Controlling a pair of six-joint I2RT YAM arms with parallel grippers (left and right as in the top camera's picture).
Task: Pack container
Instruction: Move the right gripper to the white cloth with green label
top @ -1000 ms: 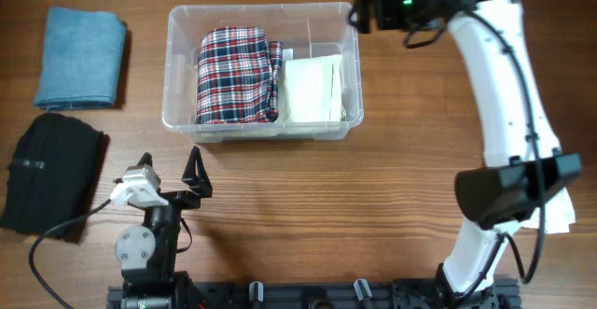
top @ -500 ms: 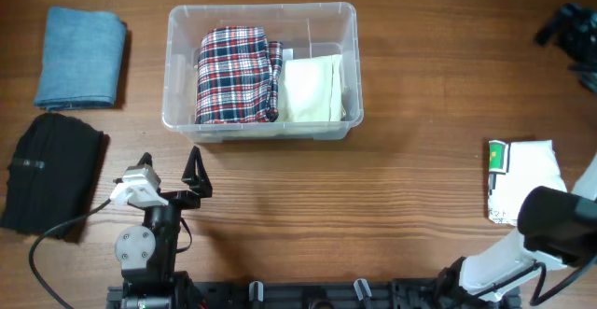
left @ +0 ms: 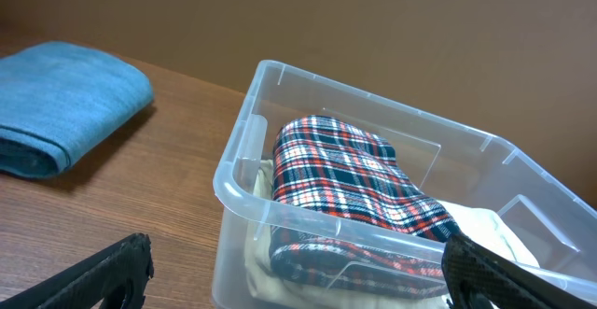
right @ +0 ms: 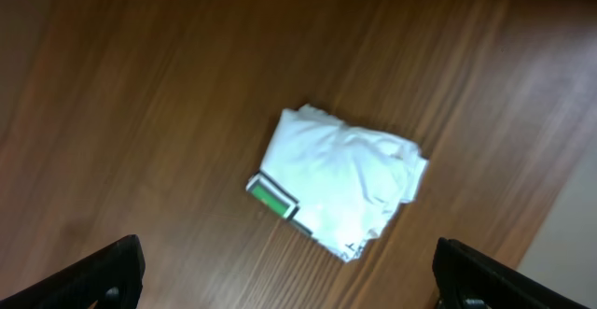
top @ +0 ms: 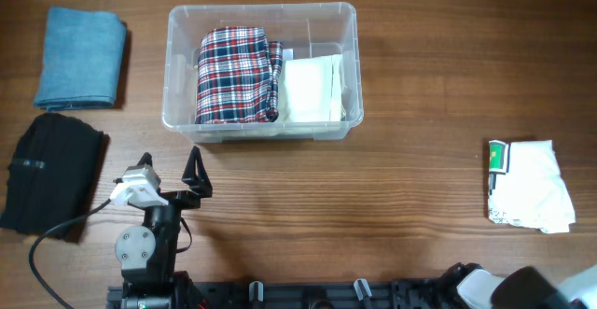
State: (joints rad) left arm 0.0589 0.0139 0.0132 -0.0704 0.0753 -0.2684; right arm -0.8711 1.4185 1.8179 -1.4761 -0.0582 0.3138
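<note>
The clear container (top: 177, 66) stands at the back middle of the table, holding a folded plaid garment (top: 238, 74) and a cream folded garment (top: 312, 88) side by side. My left gripper (top: 168, 171) rests open in front of its left corner, nothing between the fingers. The left wrist view looks over the container's rim (left: 241, 148) at the plaid garment (left: 354, 183), with the left gripper (left: 298, 281) spread wide. My right gripper (right: 294, 281) is open and empty, high above a white folded garment with a green label (right: 340, 183). That gripper is out of the overhead view.
A blue folded cloth (top: 82, 57) lies at the back left, also in the left wrist view (left: 65, 104). A black folded garment (top: 51, 171) lies at the front left. The white garment (top: 527, 186) sits near the right edge. The right arm's base (top: 508, 290) shows at the bottom right.
The right arm has swung away from the container's back right corner and left the overhead view, uncovering the white garment at the right. The left arm has not moved.
</note>
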